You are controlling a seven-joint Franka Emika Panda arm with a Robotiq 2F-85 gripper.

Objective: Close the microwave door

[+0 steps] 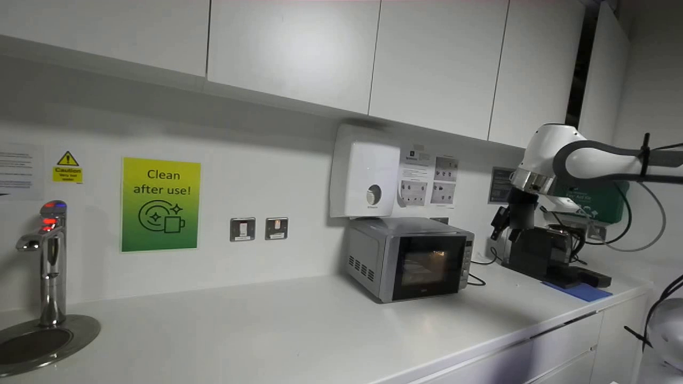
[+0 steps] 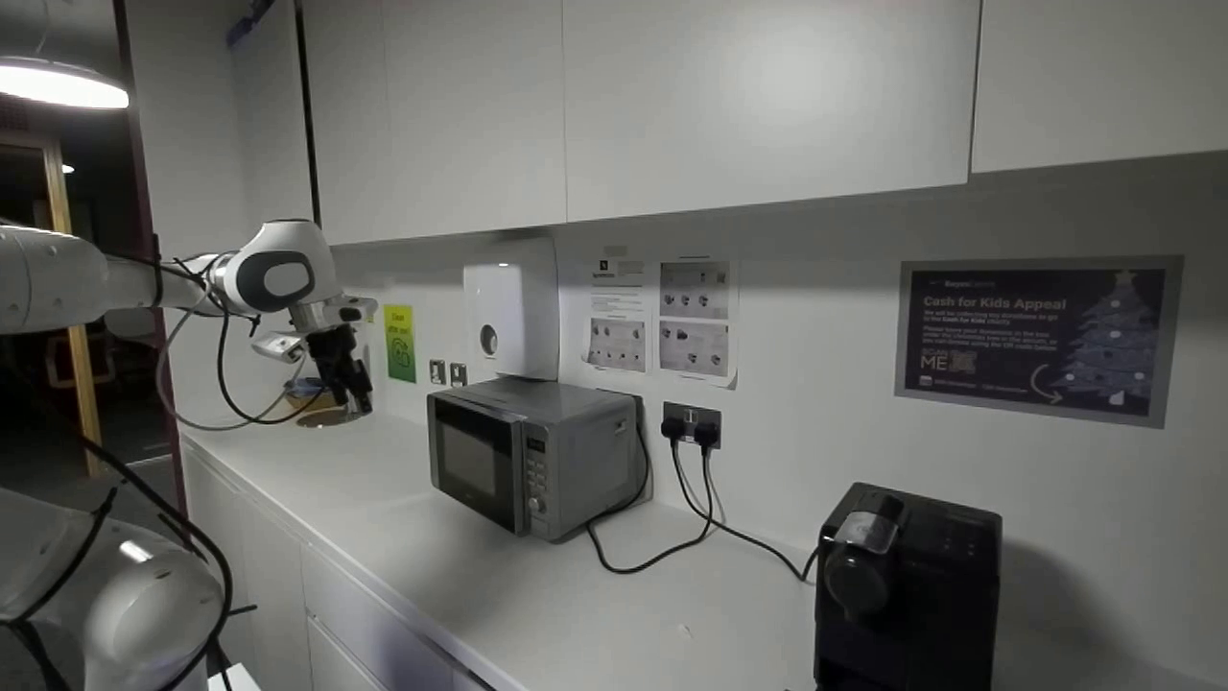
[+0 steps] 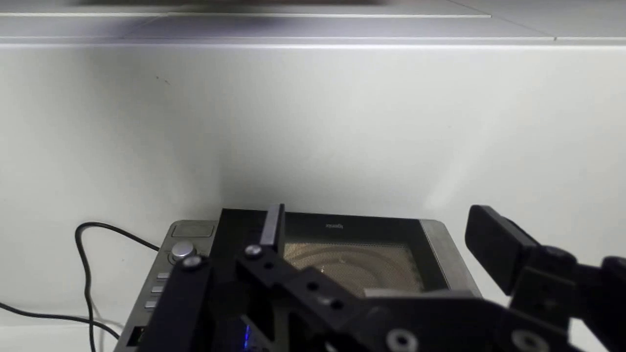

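over on the counter (image 1: 240, 330), the silver-grey microwave (image 1: 368, 253) stands below the white wall dispenser (image 1: 363, 170), and its dark glass door (image 1: 429, 266) lies flush or nearly flush across the front; i can't tell from here whether it's latched. the robot's gripper (image 3: 377, 220) hangs out in front, apart from the door, its fingers (image 3: 494, 239) spread wide.

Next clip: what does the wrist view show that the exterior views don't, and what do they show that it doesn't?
Only the wrist view: a small blue glow by the claw, and lettering on the microwave door clear enough to recognise as letters.
Only the exterior views: the white arm, wall cabinets, wall-mounted dispenser, notices and black machine.
Shared: the microwave with its door and control panel, the counter, a black cord and the claw.
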